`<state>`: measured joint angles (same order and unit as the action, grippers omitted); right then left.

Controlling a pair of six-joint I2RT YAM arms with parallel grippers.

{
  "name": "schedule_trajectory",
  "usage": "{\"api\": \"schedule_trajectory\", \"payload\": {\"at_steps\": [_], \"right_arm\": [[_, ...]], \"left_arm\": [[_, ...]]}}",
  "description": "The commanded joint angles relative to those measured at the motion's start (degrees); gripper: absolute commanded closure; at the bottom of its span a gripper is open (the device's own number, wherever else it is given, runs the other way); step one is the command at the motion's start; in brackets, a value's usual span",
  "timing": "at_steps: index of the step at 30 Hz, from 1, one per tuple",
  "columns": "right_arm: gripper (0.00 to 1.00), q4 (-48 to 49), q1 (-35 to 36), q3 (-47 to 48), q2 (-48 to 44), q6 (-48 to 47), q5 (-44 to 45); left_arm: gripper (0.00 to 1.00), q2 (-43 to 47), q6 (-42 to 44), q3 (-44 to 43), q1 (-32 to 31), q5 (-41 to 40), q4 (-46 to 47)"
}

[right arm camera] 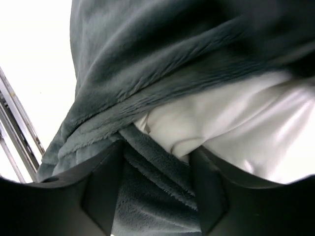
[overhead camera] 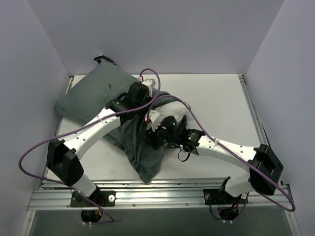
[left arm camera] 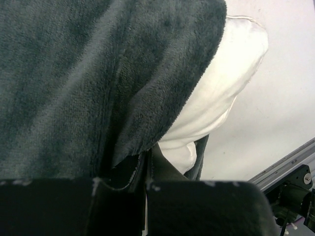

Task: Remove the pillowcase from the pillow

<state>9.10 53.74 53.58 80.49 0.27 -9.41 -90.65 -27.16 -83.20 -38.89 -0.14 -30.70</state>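
From the top view, the pillowcase [overhead camera: 93, 93] lies grey-green side up across the counter [overhead camera: 211, 98], most of the pillow [overhead camera: 179, 118] hidden inside it. Only a white patch of pillow shows at the cover's open end. Both arms meet at that patch: the left pincer [overhead camera: 142, 93] on the pillow's far side, the right pincer [overhead camera: 156, 133] on its near side.

In the left wrist view, the left pincer [left arm camera: 146, 189] is closed, jaws pressed together on the cover's hem just beside the bared white corner of the pillow [left arm camera: 221, 83]. The fabric [left arm camera: 74, 73] drapes over that corner.

In the right wrist view, the right pincer [right arm camera: 155, 196] has its jaws apart. A fold of grey fabric [right arm camera: 172, 59] and the edge of the pillow [right arm camera: 236, 128] sit between them. No firm bite shows.

The step in hand looks like the peel: one arm anchors the hem while the other seeks a hold at the mouth. Next, the right pincer should probably close on the grey cover alone, not the pillow. Then the two arms work the hem back off the pillow together. Catching both layers would drag everything together.
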Motion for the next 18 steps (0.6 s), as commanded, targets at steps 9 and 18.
{"api": "schedule_trajectory", "payload": {"at_steps": [9, 18], "right_arm": [[0.92, -8.31, 12.62, -6.47, -2.52, 8.69, -2.71], [1.0, -15.25, 16.31, -6.48, -3.5, 10.62, -3.68]], "left_arm": [[0.98, -6.64, -0.7, -15.58, 3.82, -8.11, 7.14], [0.98, -9.1, -7.2, -22.09, 5.23, -15.58, 10.92]]}}
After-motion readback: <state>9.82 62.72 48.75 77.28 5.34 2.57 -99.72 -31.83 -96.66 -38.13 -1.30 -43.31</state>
